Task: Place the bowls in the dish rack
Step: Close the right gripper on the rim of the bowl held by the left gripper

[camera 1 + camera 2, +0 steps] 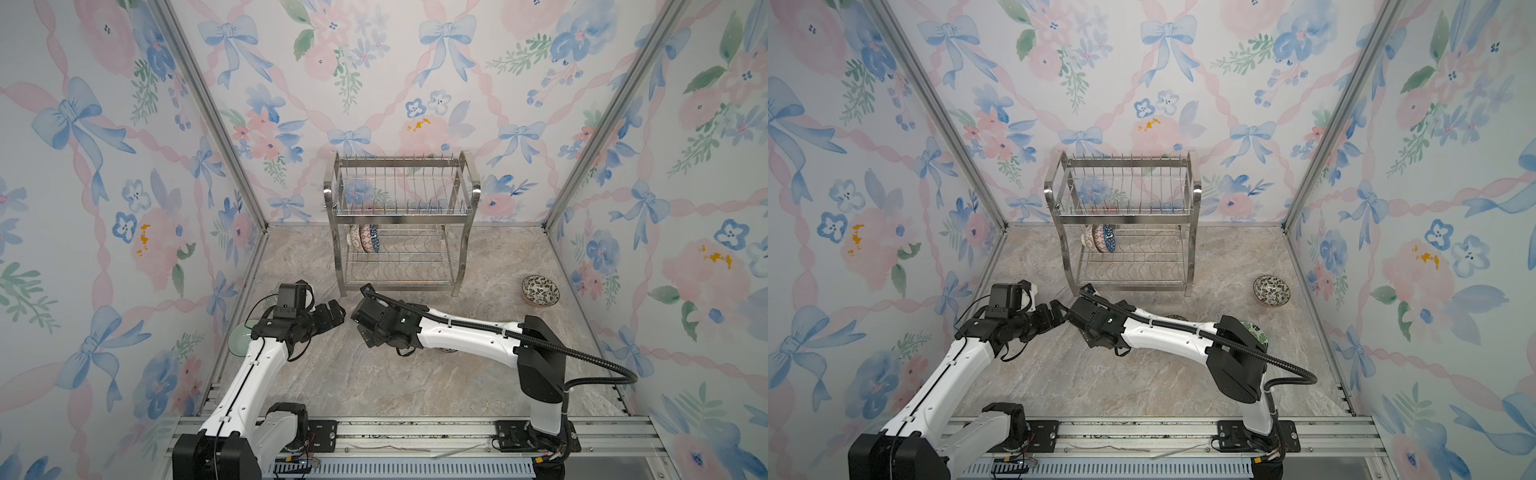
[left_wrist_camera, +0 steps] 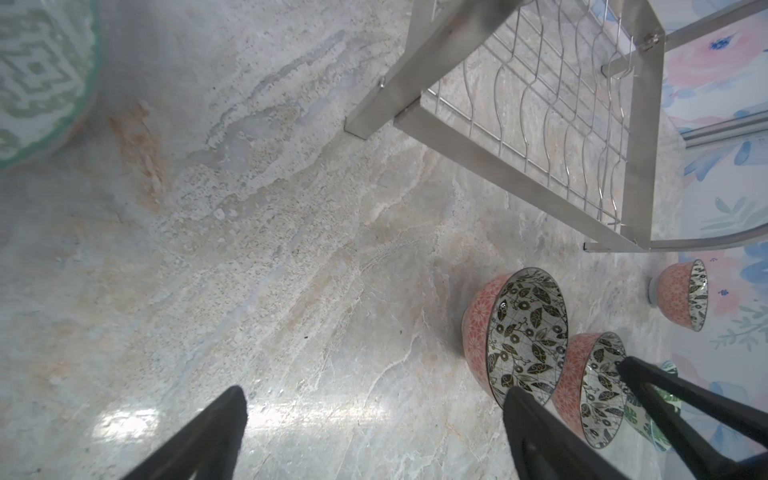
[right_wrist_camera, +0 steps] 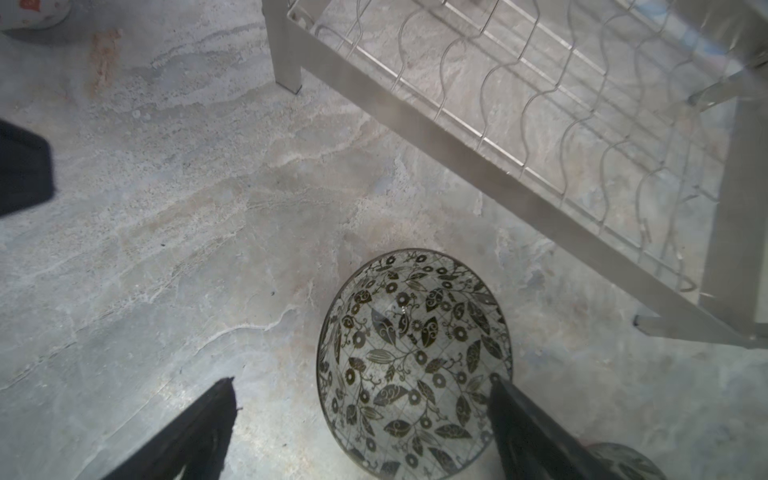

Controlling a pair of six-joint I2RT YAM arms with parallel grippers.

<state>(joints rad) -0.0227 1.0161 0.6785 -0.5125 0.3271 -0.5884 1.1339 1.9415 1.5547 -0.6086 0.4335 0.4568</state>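
Dish rack [image 1: 401, 224]: It stands at the back of the marble table [image 1: 374, 386]. Three bowls [image 1: 365, 239] stand on edge at the left end of its lower tier. If you bring a bowl in too low, it can strike the front bar and push the rack.
Grippers: The left gripper [image 2: 374, 395] and the right gripper [image 3: 361, 382] are both wide open and hold nothing. Their tips are near each other in front of the rack, so I think they can collide.
Leafy bowl [image 3: 411, 361]: It sits on the table under the right gripper. A grip on its smooth, thin rim can slip or tip it.
Hidden, rack: The front bar of the upper tier hides a part of the bowls on the lower tier.
Hidden, bowls: The right arm covers some bowls in both top views. The pale green bowl [image 1: 239, 338] is half behind the left arm. The green-patterned bowl [image 2: 37, 79] is cut off, so the count of bowls is not sure.
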